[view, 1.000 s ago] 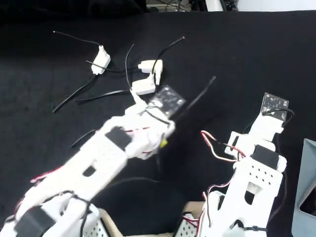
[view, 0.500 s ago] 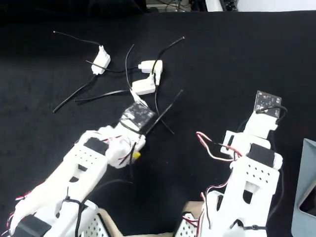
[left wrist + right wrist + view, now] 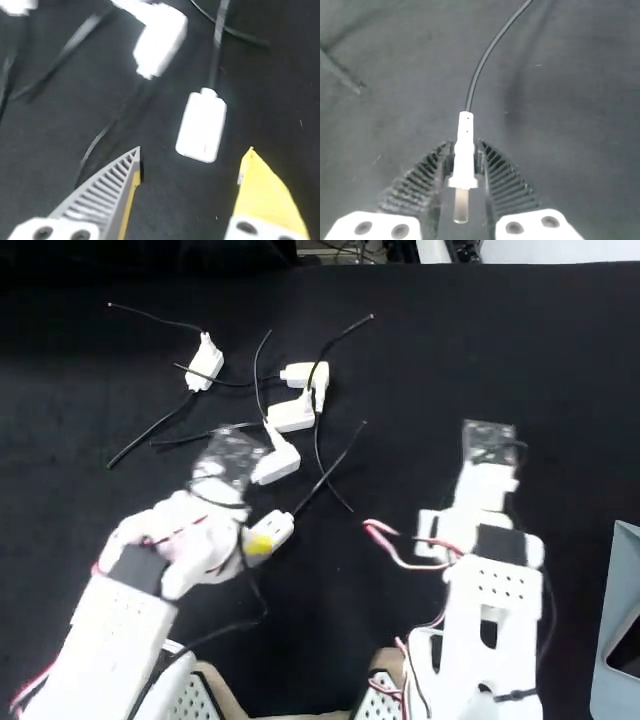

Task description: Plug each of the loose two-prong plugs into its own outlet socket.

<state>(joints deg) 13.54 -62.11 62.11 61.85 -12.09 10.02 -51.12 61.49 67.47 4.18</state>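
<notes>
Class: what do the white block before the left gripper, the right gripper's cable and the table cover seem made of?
White block: probably moulded plastic; smooth, rounded corners. Cable: likely plastic or rubber sheath; thin, black, curving freely. Table cover: seemingly matte black cloth; lint specks, soft creases.

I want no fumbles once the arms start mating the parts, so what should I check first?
1. Grip: right pincer shut on the slim white plug with a black cord: ok.
2. Free pincer: left pincer open: ok.
3. Approach: white rectangular block centred ahead of the left pincer: ok.
4. Block steadied: not ok; it lies loose on the black cloth table.
5. Plug prongs lined up with a socket: cannot tell.
</notes>
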